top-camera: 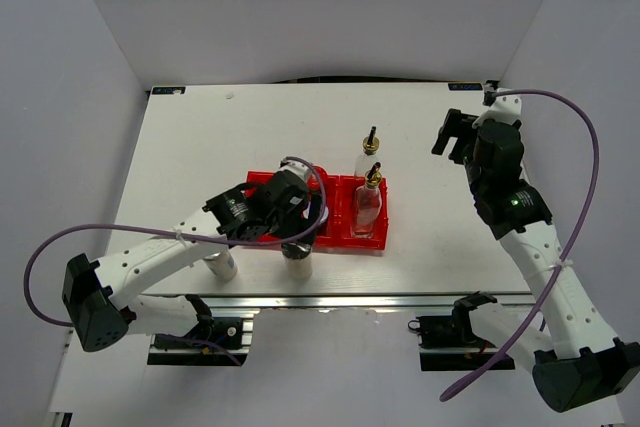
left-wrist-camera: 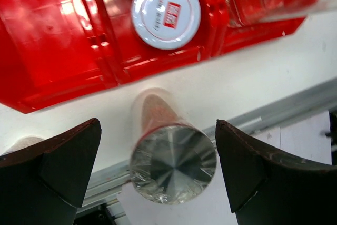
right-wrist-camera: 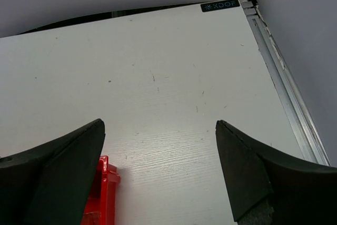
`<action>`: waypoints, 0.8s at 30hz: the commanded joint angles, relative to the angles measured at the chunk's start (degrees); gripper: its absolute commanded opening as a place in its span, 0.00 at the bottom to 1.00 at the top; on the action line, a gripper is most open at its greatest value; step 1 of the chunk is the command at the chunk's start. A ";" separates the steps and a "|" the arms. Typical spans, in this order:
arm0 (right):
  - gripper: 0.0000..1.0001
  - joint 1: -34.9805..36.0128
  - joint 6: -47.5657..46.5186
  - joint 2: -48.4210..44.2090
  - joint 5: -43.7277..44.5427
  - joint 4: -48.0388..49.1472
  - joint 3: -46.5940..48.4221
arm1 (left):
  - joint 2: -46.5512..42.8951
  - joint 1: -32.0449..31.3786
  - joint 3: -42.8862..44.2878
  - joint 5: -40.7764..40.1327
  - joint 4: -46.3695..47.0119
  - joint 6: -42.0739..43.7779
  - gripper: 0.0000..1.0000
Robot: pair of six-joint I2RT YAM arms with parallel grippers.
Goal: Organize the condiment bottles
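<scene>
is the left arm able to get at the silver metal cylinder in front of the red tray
Probably yes: the left hand hangs open above the silver metal cylinder, a finger either side, nothing between; the red tray sits just behind.

Glass bottle (top-camera: 368, 205) upright in tray (top-camera: 365, 242); silver cylinder (top-camera: 297, 259) upright beside tray.

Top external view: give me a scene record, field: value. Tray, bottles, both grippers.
tray: red tray, mid-table
in tray: glass bottle in the right compartment; white-lidded jar in the middle one
on table: second glass bottle behind the tray; silver cylinder in front of it; second silver cylinder partly under the left arm
left gripper: open, straddling the silver cylinder
right gripper: open, empty, far right
</scene>
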 commanded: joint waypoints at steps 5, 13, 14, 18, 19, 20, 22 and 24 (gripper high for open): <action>0.89 -0.27 0.68 -1.28 -1.10 2.65 -0.85 | -0.98 -1.57 -2.49 5.67 -0.82 1.29 0.98; 0.89 -0.18 0.60 -1.99 -1.28 3.18 -1.39 | -0.54 -3.41 -1.62 7.16 -3.82 1.73 0.98; 0.90 -0.18 0.60 -1.81 -1.37 3.09 -1.47 | -0.28 -3.67 -1.35 6.90 -4.43 1.73 0.97; 0.89 -0.18 0.68 -1.99 -1.11 3.00 -1.47 | 0.95 -4.47 -0.39 6.72 -5.84 1.91 0.84; 0.89 -0.18 0.68 -1.99 -1.02 3.00 -1.47 | 1.13 -4.56 0.14 6.72 -6.54 1.91 0.81; 0.89 -0.26 0.60 -2.08 -1.02 3.00 -1.56 | 1.30 -4.82 0.49 6.37 -6.98 1.91 0.79; 0.89 -0.18 0.68 -2.16 -1.10 3.17 -1.65 | 1.83 -4.82 1.28 5.24 -7.69 1.82 0.68; 0.89 -0.18 0.60 -2.16 -1.19 3.26 -1.74 | 1.92 -4.91 2.34 4.53 -7.87 1.64 0.60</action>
